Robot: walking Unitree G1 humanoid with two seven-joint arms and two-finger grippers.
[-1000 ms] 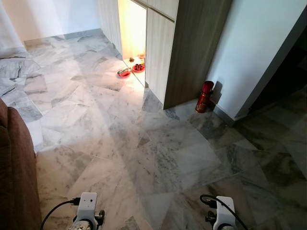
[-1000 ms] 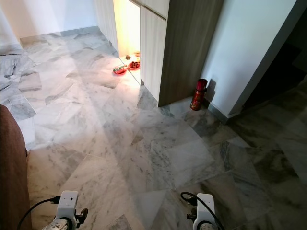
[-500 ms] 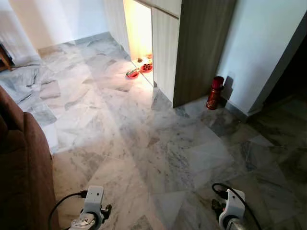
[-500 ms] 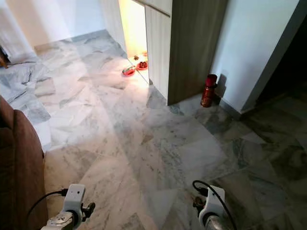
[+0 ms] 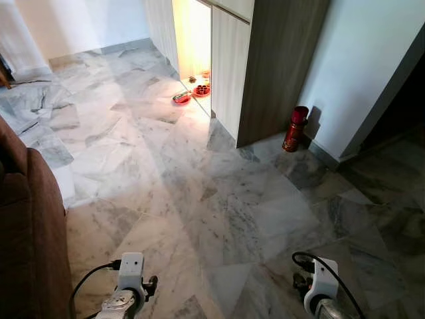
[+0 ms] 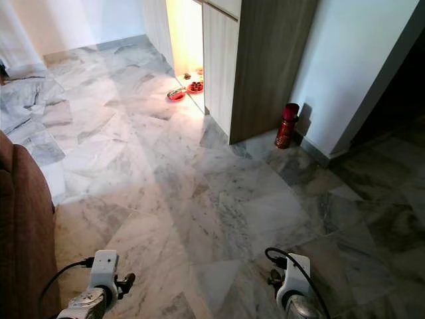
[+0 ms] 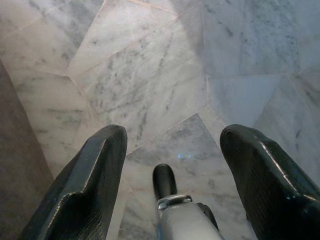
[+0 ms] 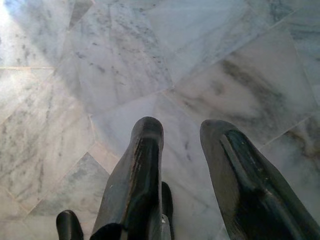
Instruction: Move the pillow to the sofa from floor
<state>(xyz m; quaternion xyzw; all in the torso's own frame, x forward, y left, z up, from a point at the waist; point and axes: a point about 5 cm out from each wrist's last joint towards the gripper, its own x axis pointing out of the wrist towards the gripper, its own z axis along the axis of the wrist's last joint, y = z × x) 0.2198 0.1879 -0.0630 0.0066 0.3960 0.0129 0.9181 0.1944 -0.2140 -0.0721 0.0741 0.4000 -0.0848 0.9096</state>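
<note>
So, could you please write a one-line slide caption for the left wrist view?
Left gripper, fingers spread open and empty, above grey-veined marble floor beside the brown sofa.

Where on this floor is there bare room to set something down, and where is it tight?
The marble floor lies bare between the brown sofa on the left and the wood cabinet. It is tighter by the red dishes at the lit cabinet opening, and beside the red canister against the wall.

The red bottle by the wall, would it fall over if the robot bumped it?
Probably yes. The red bottle is tall and narrow and stands upright, so a nudge could tip it. It looks round, so it might then roll on the smooth marble floor.
</note>
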